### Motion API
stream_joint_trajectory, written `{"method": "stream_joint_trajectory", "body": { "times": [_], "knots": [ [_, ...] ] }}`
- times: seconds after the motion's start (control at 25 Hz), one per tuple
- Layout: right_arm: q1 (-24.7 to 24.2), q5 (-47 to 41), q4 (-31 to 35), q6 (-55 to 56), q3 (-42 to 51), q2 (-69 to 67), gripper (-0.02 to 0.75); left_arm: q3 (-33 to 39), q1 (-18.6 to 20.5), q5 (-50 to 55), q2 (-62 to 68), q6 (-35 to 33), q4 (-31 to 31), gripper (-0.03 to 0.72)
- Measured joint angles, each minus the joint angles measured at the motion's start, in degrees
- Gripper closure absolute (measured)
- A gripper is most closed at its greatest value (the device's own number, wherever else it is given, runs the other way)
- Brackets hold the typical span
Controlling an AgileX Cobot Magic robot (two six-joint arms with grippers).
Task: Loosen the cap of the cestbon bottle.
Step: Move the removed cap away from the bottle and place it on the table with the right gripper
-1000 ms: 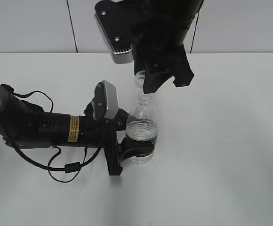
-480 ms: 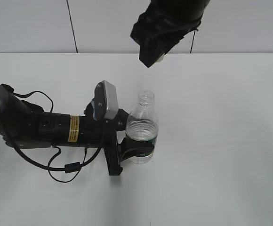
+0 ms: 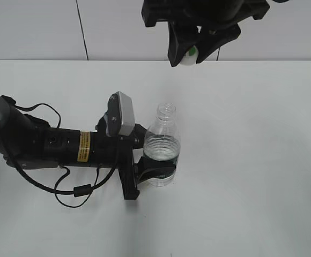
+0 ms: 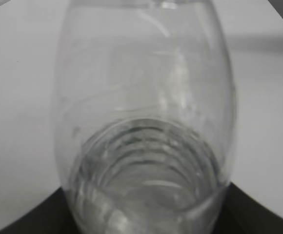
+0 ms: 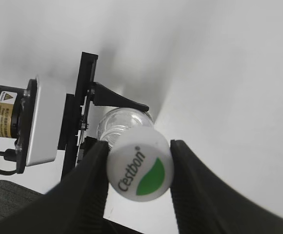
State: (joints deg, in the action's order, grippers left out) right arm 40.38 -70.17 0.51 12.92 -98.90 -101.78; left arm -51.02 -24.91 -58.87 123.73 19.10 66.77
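Note:
The clear cestbon bottle [image 3: 162, 144] stands upright on the white table, its neck open. It fills the left wrist view [image 4: 146, 122]. My left gripper [image 3: 154, 172] is shut on its lower body at the dark green label. My right gripper [image 3: 190, 57] is high above the bottle, at the top of the exterior view, and is shut on the white cap [image 3: 188, 55]. In the right wrist view the cap [image 5: 140, 165], with its green patch and lettering, sits between the fingers [image 5: 88, 185], off the bottle [image 5: 124, 122] below.
The white table [image 3: 252, 160] lies all round the bottle. The left arm with its grey camera block [image 3: 120, 113] and loose cables [image 3: 75, 190] lies across the left side. A white wall runs along the back.
My right gripper has lifted from the bottle's neck up to the top of the view, taking the cap with it. The bottle and left gripper have not moved.

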Motion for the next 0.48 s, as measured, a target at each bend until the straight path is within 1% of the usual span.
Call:
{"method": "stream_joint_trajectory", "body": {
  "times": [0.24, 0.48],
  "knots": [
    [-2.7, 0.0, -2.2, -1.2, 2.4, 0.0, 0.44, 0.0, 0.0, 0.0, 0.0, 0.0, 0.0, 0.315],
    [-9.4, 0.0, -4.9, -4.6, 10.8, 0.8, 0.44, 0.0, 0.0, 0.0, 0.0, 0.0, 0.0, 0.315]
  ]
}}
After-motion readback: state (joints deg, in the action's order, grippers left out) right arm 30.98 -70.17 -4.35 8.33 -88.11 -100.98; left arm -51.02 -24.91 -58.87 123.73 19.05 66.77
